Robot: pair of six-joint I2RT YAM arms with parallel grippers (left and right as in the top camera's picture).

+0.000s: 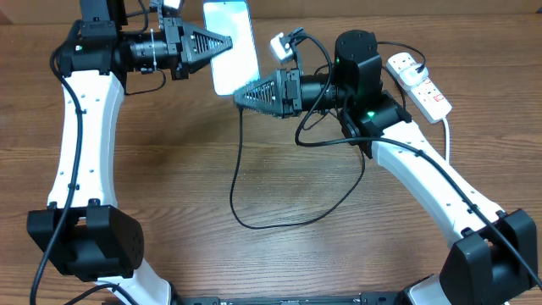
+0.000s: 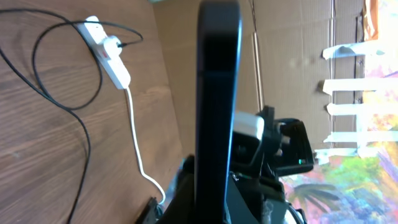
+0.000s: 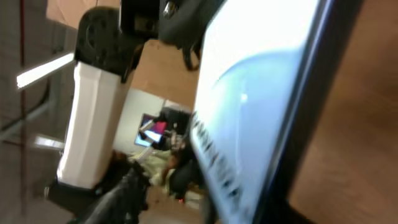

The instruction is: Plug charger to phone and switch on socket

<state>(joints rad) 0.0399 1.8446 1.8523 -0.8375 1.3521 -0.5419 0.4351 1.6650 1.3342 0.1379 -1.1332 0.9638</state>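
Jaws of the left gripper (image 1: pixel 224 42) are clamping the phone (image 1: pixel 241 59); the right gripper (image 1: pixel 240 96) is hovering at its lower end, opening impossible to tell. The charger (image 1: pixel 235 178) is trailing from there, seating unconfirmed. The socket (image 1: pixel 421 83) is lying well apart, switching probably left.

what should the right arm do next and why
Probably draw the right gripper slightly back from the lower edge of the phone and check the plug-in. The charger ends right at that edge, but whether its tip is seated is hidden. The left gripper holds the phone, and the socket lies behind the right arm, likely the stop after that.
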